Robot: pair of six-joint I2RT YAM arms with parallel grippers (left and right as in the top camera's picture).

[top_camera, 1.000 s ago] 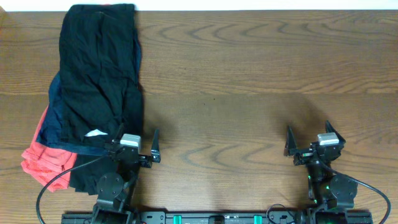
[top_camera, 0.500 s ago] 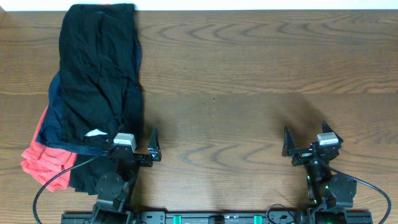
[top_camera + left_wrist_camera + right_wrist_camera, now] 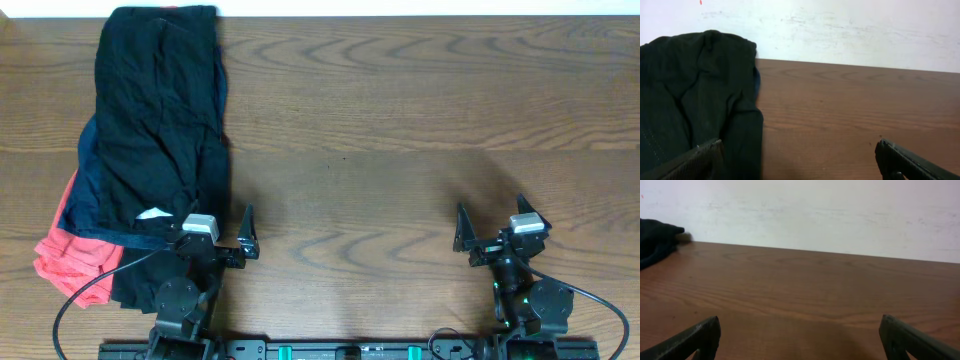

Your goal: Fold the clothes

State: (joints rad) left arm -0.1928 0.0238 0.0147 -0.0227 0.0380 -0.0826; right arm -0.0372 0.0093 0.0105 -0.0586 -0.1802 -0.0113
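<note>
A pile of clothes lies at the table's left. A black garment (image 3: pixel 160 110) is on top, over a navy one (image 3: pixel 85 205) and a red one (image 3: pixel 70 258). A small white tag (image 3: pixel 152 213) shows near its lower edge. The black garment also shows in the left wrist view (image 3: pixel 695 95) and at the far left of the right wrist view (image 3: pixel 655 242). My left gripper (image 3: pixel 218 228) is open and empty at the pile's lower right edge; its left finger is over the cloth (image 3: pixel 800 157). My right gripper (image 3: pixel 492 225) is open and empty over bare wood (image 3: pixel 800 335).
The wooden table (image 3: pixel 400 120) spreads from the pile to the right edge. A white wall (image 3: pixel 840 30) stands behind the far edge. Both arm bases sit at the near edge.
Both grippers stayed almost in place between the earliest frame and now. The clothes have not moved.
</note>
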